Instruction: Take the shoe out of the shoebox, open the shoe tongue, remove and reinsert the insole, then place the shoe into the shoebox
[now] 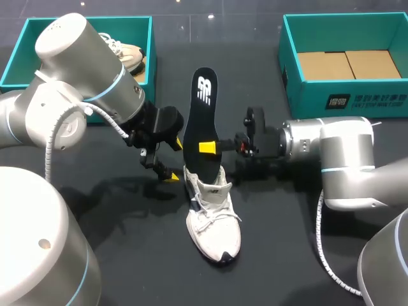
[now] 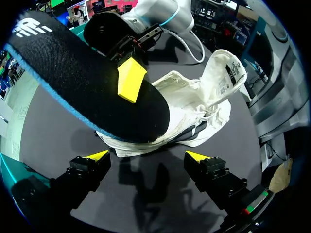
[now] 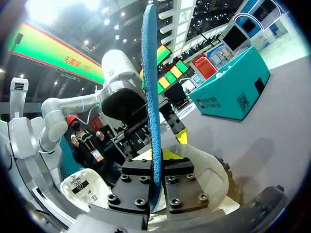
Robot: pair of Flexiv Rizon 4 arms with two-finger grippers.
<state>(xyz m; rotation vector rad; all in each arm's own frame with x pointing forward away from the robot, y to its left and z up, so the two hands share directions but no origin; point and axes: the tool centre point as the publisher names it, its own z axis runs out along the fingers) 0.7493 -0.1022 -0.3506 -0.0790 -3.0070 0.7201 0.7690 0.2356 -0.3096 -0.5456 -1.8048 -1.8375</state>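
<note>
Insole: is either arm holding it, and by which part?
Jaws of the right arm grip the insole nearer its lower end, one fingertip on each face. Jaws of the left arm are open, holding nothing.

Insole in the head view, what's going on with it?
The right hand is shut on the black insole, holding it up off the table with its lower end at the opening of the white shoe. The left hand is open beside the shoe, holding nothing. Whether the insole is going in or coming out cannot be told.
</note>
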